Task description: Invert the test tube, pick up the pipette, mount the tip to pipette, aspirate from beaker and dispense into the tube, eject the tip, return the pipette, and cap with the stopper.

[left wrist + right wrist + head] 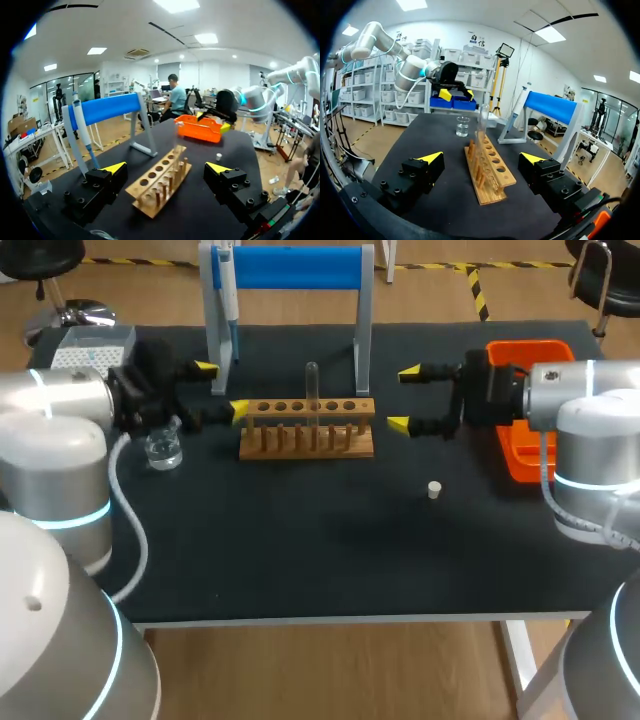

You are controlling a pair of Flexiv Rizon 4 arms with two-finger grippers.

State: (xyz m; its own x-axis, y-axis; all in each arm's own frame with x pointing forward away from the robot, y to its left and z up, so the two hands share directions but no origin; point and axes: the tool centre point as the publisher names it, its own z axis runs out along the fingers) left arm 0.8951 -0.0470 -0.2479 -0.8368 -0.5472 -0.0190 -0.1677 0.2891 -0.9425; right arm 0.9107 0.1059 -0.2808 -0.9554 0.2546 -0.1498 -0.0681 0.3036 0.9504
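A wooden rack (340,408) stands mid-table, and a clear test tube (312,388) stands upside down in one of its holes. My left gripper (222,390) hangs open at the rack's left end, and my right gripper (403,398) hangs open at its right end; neither touches anything. In the left wrist view the rack (150,187) lies ahead between the open fingers. The right wrist view shows the rack (492,175) and the tube (482,120) ahead. The pipette (228,300) hangs on the blue stand (290,268). A glass beaker (162,448) sits under my left arm. The white stopper (434,490) lies in front of the rack, to its right.
An orange tray (525,455) sits at the right edge, partly under my right wrist. A box of tips (90,345) is at the far left corner. The blue stand's legs flank the rack's far side.
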